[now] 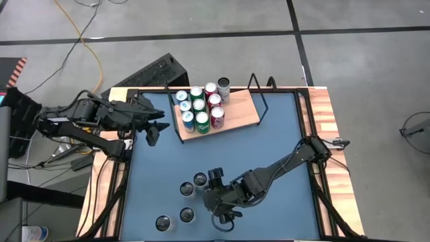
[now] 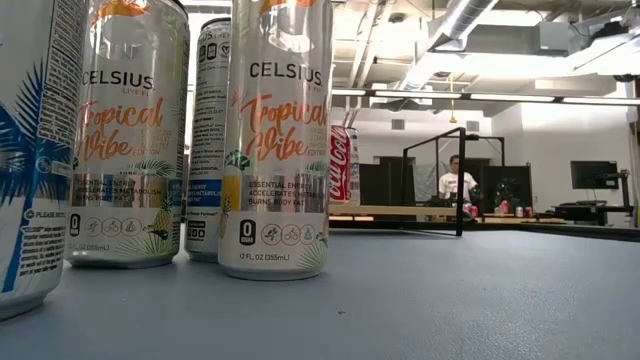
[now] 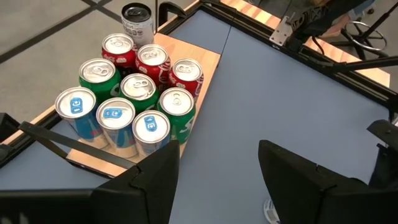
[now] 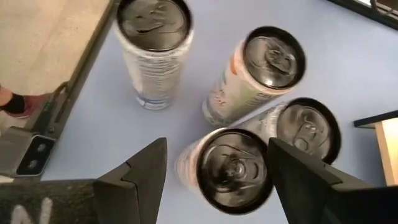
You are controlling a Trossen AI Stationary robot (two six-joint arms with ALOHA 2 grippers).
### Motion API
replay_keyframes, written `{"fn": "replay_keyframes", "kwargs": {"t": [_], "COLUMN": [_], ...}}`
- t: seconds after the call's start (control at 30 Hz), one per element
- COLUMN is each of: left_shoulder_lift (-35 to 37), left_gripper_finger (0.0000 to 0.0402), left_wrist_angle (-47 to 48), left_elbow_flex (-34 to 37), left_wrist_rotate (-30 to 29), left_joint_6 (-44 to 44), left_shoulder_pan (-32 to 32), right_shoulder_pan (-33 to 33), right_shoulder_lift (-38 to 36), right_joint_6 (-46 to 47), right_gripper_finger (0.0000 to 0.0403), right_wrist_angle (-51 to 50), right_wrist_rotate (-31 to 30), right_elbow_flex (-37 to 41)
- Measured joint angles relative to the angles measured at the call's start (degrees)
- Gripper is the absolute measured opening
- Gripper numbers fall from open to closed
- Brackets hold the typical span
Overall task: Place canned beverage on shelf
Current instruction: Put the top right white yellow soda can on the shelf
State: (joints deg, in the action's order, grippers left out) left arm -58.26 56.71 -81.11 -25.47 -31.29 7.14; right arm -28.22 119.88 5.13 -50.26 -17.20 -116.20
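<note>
On my overhead feed the right gripper (image 1: 222, 216) sits at the lower middle of the frame, over the blue table (image 1: 269, 148). Its wrist camera shows both fingers (image 4: 134, 180) spread apart with one tall slim can (image 4: 227, 167) directly below the gap; nothing is clamped that I can see. Three more slim cans stand close by: one (image 4: 154, 43) near the table's edge, one (image 4: 261, 71) beside it, one (image 4: 305, 127) just next to the can under the jaws. From above, the four loose cans show at the lower left of the table, for example (image 1: 186, 189).

The left gripper (image 1: 153, 133) hovers at the upper left of the overhead frame, just left of the shelf (image 1: 238, 111). Its fingers (image 3: 155, 180) stand apart and hold nothing.

The shelf lies at the top centre, its left part carrying blue, green and red cans packed together (image 3: 134, 99), plus a dark-topped can (image 3: 137, 22) at the far end. The right part of the board is bare.
</note>
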Motion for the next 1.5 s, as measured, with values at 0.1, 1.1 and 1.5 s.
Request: {"fn": "replay_keyframes", "kwargs": {"t": [0.1,1.1,1.5], "left_shoulder_lift": [0.0,0.02,0.02], "left_gripper_finger": [0.0206,0.0206,0.0206], "left_wrist_angle": [0.0,0.81,0.83], "left_elbow_flex": [0.0,-0.01,0.01], "left_wrist_rotate": [0.0,-2.14,-2.12], "left_joint_6": [0.02,-1.39,-1.4], "left_shoulder_pan": [0.0,0.0,-0.02], "right_shoulder_pan": [0.84,2.44,2.33], "right_shoulder_lift": [0.19,0.25,0.01], "right_joint_6": [0.02,2.51,3.59], "right_gripper_finger": [0.026,0.026,0.026], "right_wrist_angle": [-0.17,3.38,3.05], "right_wrist_rotate": [-0.67,3.35,4.39], "right_elbow_flex": [0.0,6.19,6.25]}}
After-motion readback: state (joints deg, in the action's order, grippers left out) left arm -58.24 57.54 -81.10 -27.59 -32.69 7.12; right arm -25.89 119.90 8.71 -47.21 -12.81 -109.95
